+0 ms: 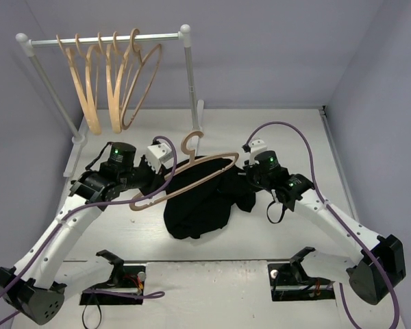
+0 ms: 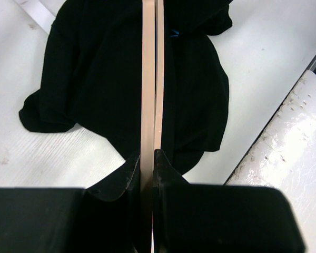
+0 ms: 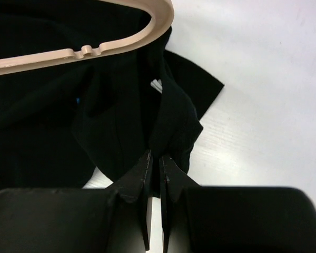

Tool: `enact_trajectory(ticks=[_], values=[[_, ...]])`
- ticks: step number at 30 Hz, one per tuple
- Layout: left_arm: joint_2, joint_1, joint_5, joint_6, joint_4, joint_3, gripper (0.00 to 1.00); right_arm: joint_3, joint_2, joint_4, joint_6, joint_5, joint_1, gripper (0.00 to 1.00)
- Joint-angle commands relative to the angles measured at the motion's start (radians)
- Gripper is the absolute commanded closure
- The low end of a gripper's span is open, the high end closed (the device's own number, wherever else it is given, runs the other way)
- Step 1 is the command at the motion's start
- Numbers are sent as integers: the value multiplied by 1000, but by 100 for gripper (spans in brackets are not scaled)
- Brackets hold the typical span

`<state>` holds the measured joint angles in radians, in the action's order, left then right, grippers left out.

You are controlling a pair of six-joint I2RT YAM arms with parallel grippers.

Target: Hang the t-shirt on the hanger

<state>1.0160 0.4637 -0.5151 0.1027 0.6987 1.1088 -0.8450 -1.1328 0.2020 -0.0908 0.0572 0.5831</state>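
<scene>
Left end effector (image 2: 147,157) is clamped on the hanger (image 2: 149,79); the right end effector (image 3: 155,159) pinches a fold of the t-shirt (image 3: 121,121), bunched on the bench (image 2: 268,52) beneath both. Seemingly the hanger lies over the fabric, not inside it; threading remains.

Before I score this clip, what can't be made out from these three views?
- Left wrist view: the hanger, clamped in the left gripper, shows only as an edge-on strip running off the top edge. Its hook cannot be picked out.
- Right wrist view: which part of the t-shirt the right gripper pinches, because the black folds blend together.
- Top view: both grips, hidden under the wrists, and the t-shirt's neck opening, lost in black folds.
</scene>
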Motion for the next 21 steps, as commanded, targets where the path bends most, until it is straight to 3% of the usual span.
enact_trajectory(ticks=[1, 6, 16, 21], values=[[27, 4, -98, 32, -106, 52, 100, -7, 36, -52, -44, 68, 0, 100], [55, 4, 21, 12, -123, 36, 100, 10, 44, -52, -111, 118, -2, 100], [171, 40, 299, -181, -133, 3, 100, 43, 1, -59, -221, 156, 0, 100], [104, 67, 411, -335, -71, -93, 100, -9, -77, -67, -176, 185, -2, 100]])
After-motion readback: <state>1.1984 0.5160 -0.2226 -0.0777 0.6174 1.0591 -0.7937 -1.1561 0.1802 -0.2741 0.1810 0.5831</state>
